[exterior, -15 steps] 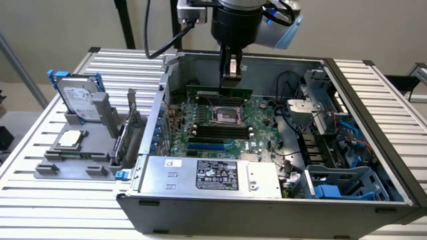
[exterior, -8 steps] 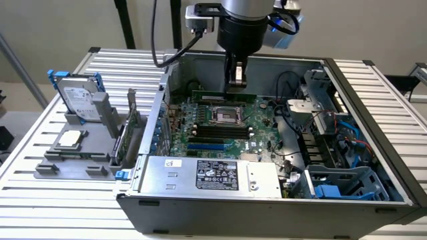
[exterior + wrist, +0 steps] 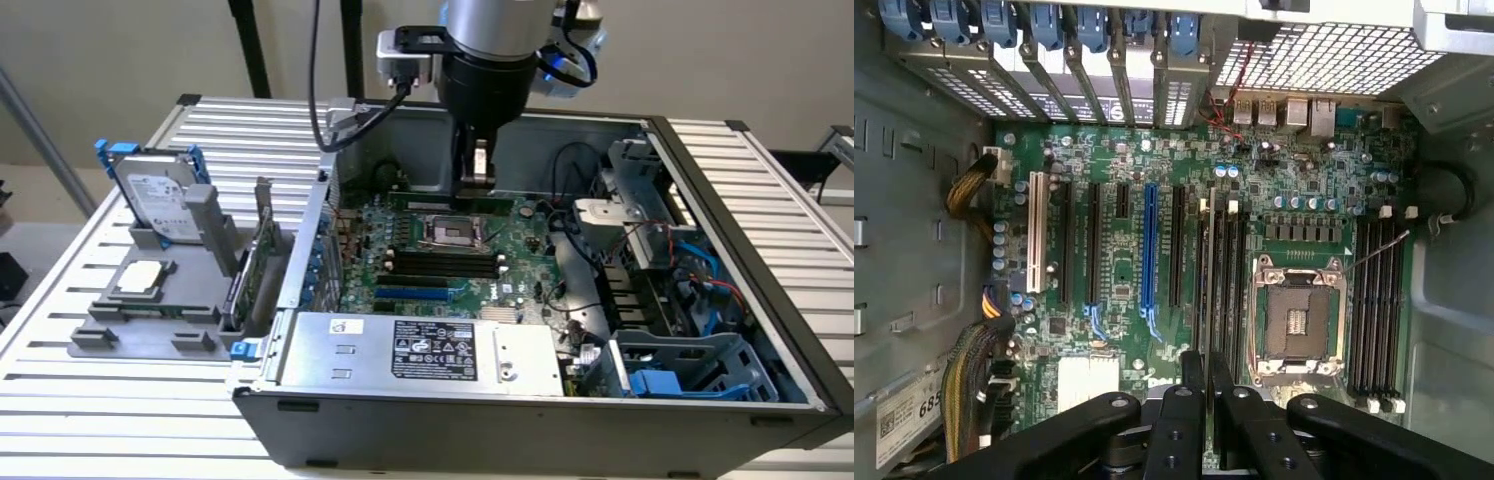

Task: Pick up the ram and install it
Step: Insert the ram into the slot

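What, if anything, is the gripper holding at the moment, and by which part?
The gripper holds the ram, pinched by its two flat faces at the upper long edge.

Ram [image 3: 1209, 265]: thin green stick, seen edge-on, pinched betw. gripper [image 3: 1207, 372] fingers. Runs parallel w/ dark DIMM slots, just beside CPU socket, upper centre of exterior frame. Seated or not: can't tell.
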Controlling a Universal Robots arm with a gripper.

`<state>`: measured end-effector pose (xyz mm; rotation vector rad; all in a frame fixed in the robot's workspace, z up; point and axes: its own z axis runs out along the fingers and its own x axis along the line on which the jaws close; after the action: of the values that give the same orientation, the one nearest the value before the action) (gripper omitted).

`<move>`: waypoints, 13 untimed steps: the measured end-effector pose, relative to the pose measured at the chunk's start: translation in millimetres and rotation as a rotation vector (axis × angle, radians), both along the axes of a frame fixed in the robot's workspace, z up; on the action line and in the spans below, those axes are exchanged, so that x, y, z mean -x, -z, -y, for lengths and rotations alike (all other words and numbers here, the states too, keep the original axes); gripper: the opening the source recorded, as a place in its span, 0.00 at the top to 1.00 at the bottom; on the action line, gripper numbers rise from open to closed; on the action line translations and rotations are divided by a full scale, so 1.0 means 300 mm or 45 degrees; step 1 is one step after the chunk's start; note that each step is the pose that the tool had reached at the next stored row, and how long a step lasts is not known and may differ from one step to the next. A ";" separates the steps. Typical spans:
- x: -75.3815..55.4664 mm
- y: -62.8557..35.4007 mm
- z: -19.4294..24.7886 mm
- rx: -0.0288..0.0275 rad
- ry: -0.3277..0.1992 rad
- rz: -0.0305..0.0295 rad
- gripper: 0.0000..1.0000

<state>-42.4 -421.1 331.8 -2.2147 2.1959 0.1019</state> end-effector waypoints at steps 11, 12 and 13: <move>-0.014 0.067 0.000 -0.0001 0.000 0.0001 0.86; -0.016 0.073 -0.001 -0.0001 0.002 0.0000 0.86; -0.017 0.079 -0.002 0.0000 0.004 0.0000 0.86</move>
<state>-37.3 -420.4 308.2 -2.2110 2.1995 0.1018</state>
